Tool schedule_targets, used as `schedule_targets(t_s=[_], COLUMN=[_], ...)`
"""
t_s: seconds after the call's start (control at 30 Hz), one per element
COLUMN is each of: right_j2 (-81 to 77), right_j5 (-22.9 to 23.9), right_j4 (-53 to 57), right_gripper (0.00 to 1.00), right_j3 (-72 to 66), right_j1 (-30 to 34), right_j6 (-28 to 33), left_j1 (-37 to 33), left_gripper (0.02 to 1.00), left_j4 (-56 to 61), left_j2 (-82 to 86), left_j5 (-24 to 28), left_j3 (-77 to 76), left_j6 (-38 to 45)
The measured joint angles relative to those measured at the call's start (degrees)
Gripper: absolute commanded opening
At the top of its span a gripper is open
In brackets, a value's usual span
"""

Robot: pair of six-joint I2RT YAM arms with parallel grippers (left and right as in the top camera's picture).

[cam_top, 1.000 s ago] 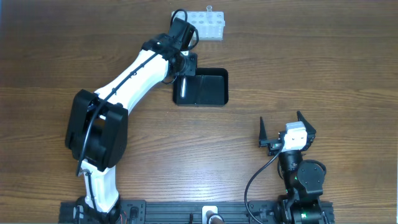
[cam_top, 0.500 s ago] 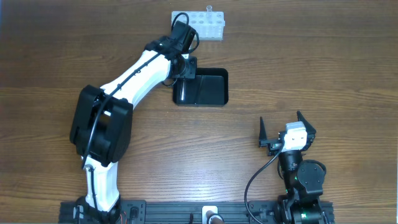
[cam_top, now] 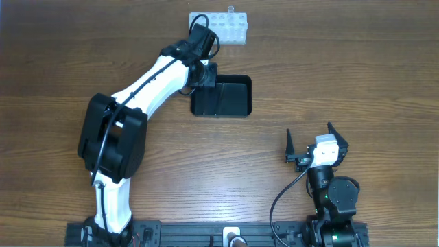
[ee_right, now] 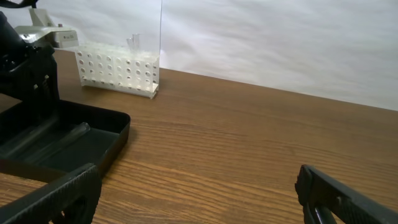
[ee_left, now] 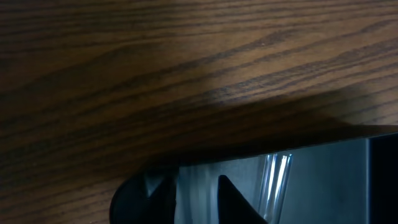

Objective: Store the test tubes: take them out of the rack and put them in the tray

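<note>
The white rack [cam_top: 228, 28] stands at the table's far edge with one clear test tube [cam_top: 232, 9] upright at its back. The black tray [cam_top: 233, 103] lies just in front of it. My left gripper [cam_top: 204, 77] is low at the tray's left end, open, with a clear test tube between its fingers [ee_left: 233, 198]. Beside those fingers, another clear test tube [ee_left: 277, 183] lies on the tray floor [ee_left: 329, 180], free of them. My right gripper [cam_top: 315, 145] is open and holds nothing, near the front right, far from the tray [ee_right: 93, 146] and the rack [ee_right: 118, 70].
Bare wooden table [cam_top: 357, 75] surrounds the tray and rack. The left arm's white link [cam_top: 147, 86] slants from the front left to the tray. A white wall [ee_right: 280, 43] rises behind the table's far edge.
The left arm's elbow has shifted slightly farther up the table while its gripper stayed at the tray's left end. The right arm has not moved.
</note>
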State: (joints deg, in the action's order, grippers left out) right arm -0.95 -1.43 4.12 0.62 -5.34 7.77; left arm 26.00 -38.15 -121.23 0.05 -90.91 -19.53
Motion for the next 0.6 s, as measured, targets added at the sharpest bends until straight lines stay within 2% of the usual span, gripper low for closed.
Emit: schedule_targets(t_s=[0.13,0.33,0.5,0.6], right_j2=[0.00,0.00,0.00,0.00], right_j5=[0.02,0.00,0.00,0.02], right_j4=[0.00,0.00,0.00,0.00], right_gripper=[0.991,0.993,0.993,0.991], right_j3=[0.00,0.00,0.00,0.00], right_j1=[0.00,0.00,0.00,0.00], right_j6=[0.00,-0.04,-0.02,-0.02], left_j1=[-0.02,-0.09,-0.09,-0.09], left_gripper=[0.364,0.630,0.728,0.739], left_j4=[-0.04,0.00,0.22,0.22], left_j2=[-0.63,-0.63,-0.07,2.16], left_j5=[-0.02,0.02,0.00,-0.04], left_j3=[0.00,0.00,0.00,0.04], left_j6=[0.00,-0.09,-0.20,-0.37])
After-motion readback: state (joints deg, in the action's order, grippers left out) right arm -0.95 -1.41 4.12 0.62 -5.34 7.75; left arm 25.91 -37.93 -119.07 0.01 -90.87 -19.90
